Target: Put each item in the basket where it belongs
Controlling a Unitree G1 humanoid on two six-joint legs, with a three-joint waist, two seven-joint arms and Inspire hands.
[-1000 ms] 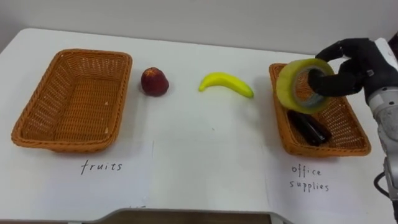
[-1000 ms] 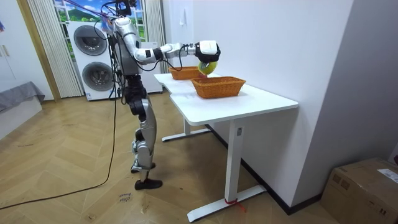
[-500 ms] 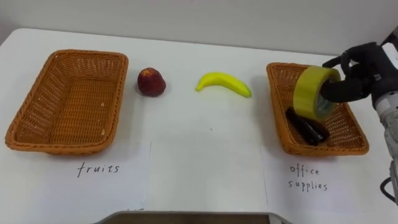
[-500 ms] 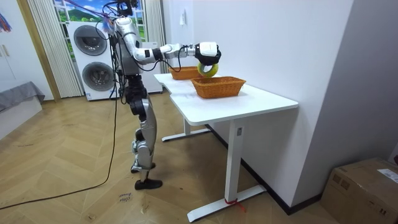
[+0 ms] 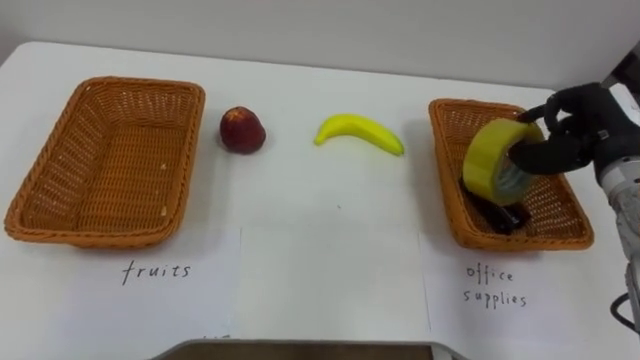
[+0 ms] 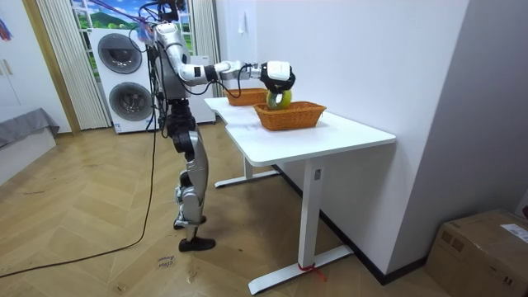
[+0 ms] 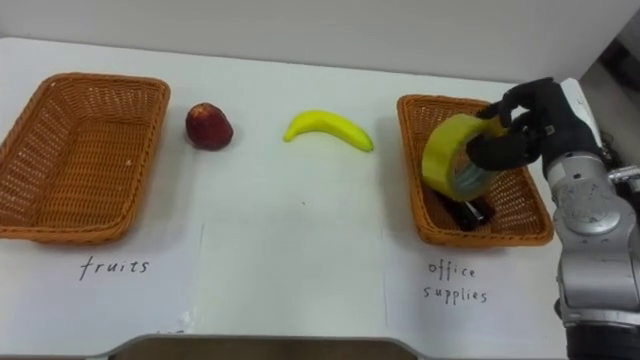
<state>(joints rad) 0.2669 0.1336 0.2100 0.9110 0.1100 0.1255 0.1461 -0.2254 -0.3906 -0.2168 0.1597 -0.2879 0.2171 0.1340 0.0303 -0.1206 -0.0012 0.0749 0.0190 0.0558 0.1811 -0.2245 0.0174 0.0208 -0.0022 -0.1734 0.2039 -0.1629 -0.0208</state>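
A white desk (image 5: 330, 250) stands against a pale wall, on a wood floor, with two stacked washing machines (image 6: 124, 78) behind the robot in the room view. The yellow roll of tape (image 5: 497, 162) is held on edge, at the rim of the basket (image 5: 520, 242) by the desk's right edge. The right hand (image 5: 575, 130) grips it, with dark fingers curled through the roll's hole and over its rim. Under the roll lies a dark object (image 5: 500, 215) on the basket's floor (whether the two touch I cannot tell). On the bare desk between the baskets, toward the far edge, lie a banana (image 5: 358, 132) and, to its left, a red fruit (image 5: 242, 130), well apart from each other. The fruit sits just beside the second basket (image 5: 100, 150) at the desk's left edge. A sheet with handwriting lies in front of each basket. The robot stands upright at the desk's side, its right arm stretched out over the desk.
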